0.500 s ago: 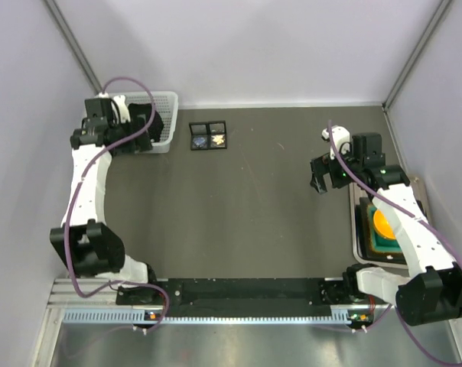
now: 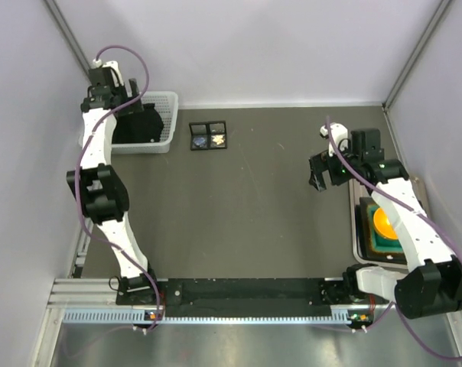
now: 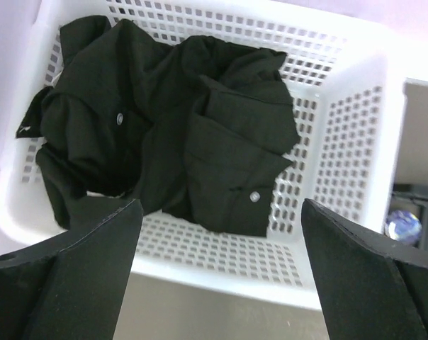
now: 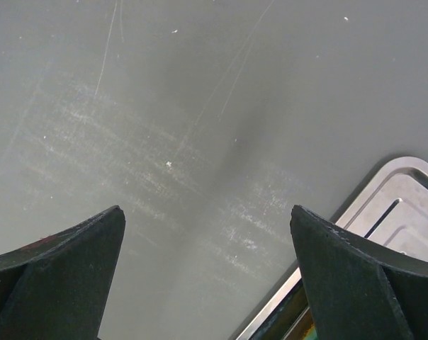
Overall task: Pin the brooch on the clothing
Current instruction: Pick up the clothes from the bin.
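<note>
The shirt (image 3: 171, 134) lay crumpled in a white basket (image 3: 341, 142) at the table's (image 2: 254, 214) far left corner, with two small pale buttons (image 3: 254, 196) showing on its folds. The left gripper (image 3: 217, 212) hung above the basket with its fingers spread wide, holding nothing and clear of the shirt. Just right of the basket sat a small black case (image 2: 208, 136); its near compartments held a bluish piece (image 2: 201, 141) and a gold piece (image 2: 218, 140), too small to make out. Well apart, at the right, the right gripper (image 4: 207, 212) hovered over bare table with its fingers equally far apart and empty. A metal tray (image 4: 405, 191) lay just beside it to the right, carrying a green item with an orange disc (image 2: 382, 222).
</note>
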Available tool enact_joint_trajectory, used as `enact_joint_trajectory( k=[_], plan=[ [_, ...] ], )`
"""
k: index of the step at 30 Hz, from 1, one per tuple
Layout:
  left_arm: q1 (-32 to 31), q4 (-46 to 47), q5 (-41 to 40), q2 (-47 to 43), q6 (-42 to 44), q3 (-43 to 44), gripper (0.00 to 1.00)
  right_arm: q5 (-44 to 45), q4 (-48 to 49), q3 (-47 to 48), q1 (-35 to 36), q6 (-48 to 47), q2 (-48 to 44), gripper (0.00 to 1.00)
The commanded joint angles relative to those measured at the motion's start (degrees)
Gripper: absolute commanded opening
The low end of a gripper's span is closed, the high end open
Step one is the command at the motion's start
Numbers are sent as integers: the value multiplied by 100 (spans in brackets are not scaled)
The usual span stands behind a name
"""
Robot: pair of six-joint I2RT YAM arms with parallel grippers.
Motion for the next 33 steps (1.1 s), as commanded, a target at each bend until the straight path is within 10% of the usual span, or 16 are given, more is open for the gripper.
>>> enact_joint_trajectory(
  k=[1,14,21,33],
  plan=[
    [136,974,-300,735,46,299,98,-45,-80,320,32,-114,172,99],
    [294,1134,236,3093,538,1521,93,131,-168,443,32,-219,612,99],
    [294,923,886,2323,512,1574,1,52,-309,566,32,-281,551,99],
    [277,519,1545,-586,337,1679,0,-159,-502,390,32,-623,-73,99]
  ],
)
